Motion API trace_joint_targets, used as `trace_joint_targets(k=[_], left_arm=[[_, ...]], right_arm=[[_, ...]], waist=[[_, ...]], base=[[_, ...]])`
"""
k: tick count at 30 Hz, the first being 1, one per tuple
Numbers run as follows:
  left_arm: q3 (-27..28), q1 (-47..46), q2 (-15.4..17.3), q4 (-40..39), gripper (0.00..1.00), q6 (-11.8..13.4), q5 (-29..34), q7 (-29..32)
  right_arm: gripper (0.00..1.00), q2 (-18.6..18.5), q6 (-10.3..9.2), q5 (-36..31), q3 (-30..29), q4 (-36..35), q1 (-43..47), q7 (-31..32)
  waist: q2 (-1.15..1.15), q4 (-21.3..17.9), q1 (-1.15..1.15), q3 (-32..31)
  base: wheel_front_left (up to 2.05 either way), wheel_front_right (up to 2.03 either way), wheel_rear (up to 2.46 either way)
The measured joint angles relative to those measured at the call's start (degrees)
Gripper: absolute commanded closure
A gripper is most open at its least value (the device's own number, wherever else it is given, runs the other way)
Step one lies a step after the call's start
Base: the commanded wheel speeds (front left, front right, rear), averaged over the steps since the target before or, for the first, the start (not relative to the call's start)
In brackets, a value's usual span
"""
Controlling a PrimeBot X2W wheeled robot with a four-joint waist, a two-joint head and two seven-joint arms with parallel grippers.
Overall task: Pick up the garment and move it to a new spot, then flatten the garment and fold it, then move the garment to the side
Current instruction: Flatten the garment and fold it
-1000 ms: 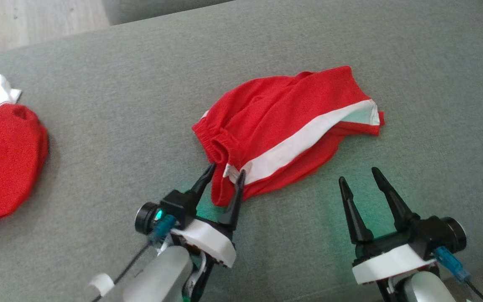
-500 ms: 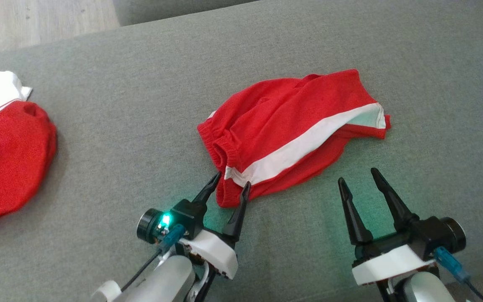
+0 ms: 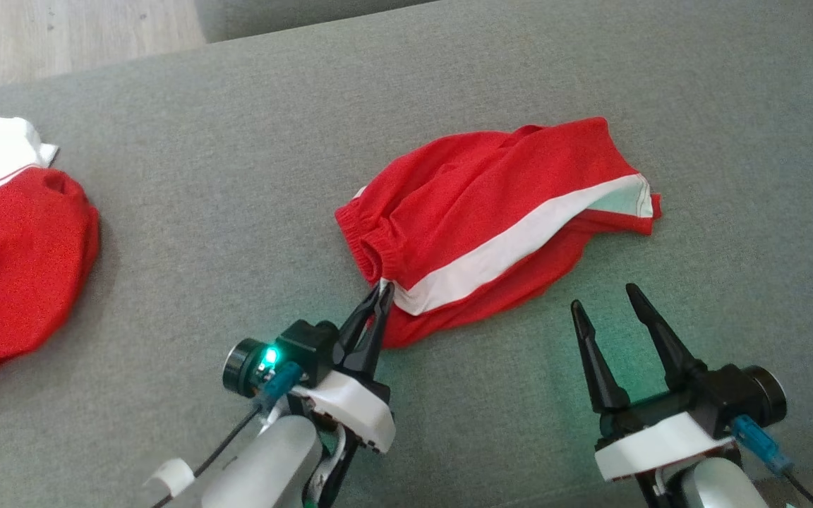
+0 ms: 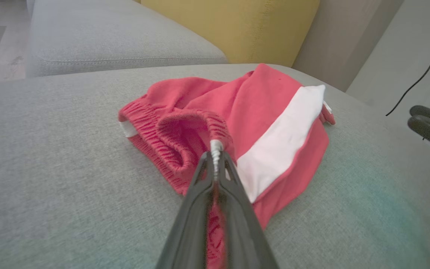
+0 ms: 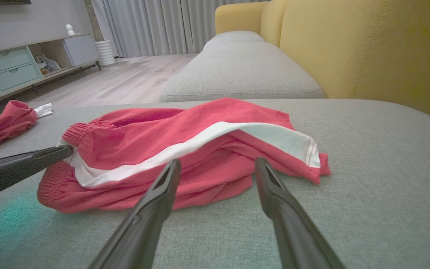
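The garment [image 3: 491, 219] is a pair of red shorts with a white side stripe, lying crumpled on the grey cushion [image 3: 237, 233]. My left gripper [image 3: 382, 289] is shut on the garment's waistband [image 4: 185, 138], pinching the white end of the stripe at its near corner. In the left wrist view the left gripper [image 4: 215, 151] has red and white cloth squeezed between its dark fingers. My right gripper [image 3: 604, 296] stands open just short of the garment's near hem, nothing between its fingers. In the right wrist view the right gripper [image 5: 218, 164] points at the garment [image 5: 185, 149], close to the hem.
A second red and white garment [image 3: 11, 261] lies bunched at the cushion's left edge. Wooden floor [image 3: 61, 35] shows beyond the far left edge. A yellow sofa back [image 5: 368, 48] rises to the right, and another grey cushion [image 5: 241, 71] lies beyond.
My left gripper has gone from open around the waistband corner to shut on it. The right gripper has stayed open in place. The head view shifted slightly.
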Motion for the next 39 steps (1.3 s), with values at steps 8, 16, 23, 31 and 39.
trace_joint_targets(k=[8, 16, 23, 31, 39], left_arm=[[4.31, 0.19, 2.27, -2.63, 1.00, 0.51, -2.60, -1.46], [9.82, 1.98, 9.40, -7.72, 1.00, 1.62, -4.88, -2.18], [11.05, 2.21, 11.34, -9.51, 1.00, 2.09, -5.26, -1.22], [10.84, 1.08, 11.16, -9.72, 1.00, 2.10, -5.25, -1.18], [10.29, -0.14, 10.87, -9.64, 1.00, 2.10, -5.16, -1.18]], right_arm=[[0.00, 0.08, 0.00, 1.65, -2.97, -0.46, 0.07, 0.00], [0.00, 0.66, 0.00, 7.64, -4.94, 0.78, -0.01, 0.00], [0.00, -2.27, 0.00, 14.96, 1.59, 6.87, -2.46, 0.00], [0.00, -6.00, 0.00, 22.47, 8.83, 12.13, -8.51, 0.00], [0.00, -6.44, 0.00, 25.39, 11.00, 14.24, -11.10, 0.00]], waist=[[0.00, 1.15, 0.00, -0.79], [0.00, 3.07, 0.00, -1.00], [0.00, 4.69, 0.00, -0.50], [0.00, 6.12, 0.00, 1.02], [0.00, 7.16, 0.00, 2.33]], base=[[0.00, 0.00, 0.00], [0.00, 0.00, 0.00], [0.00, 0.00, 0.00], [0.00, 0.00, 0.00], [0.00, 0.00, 0.00]])
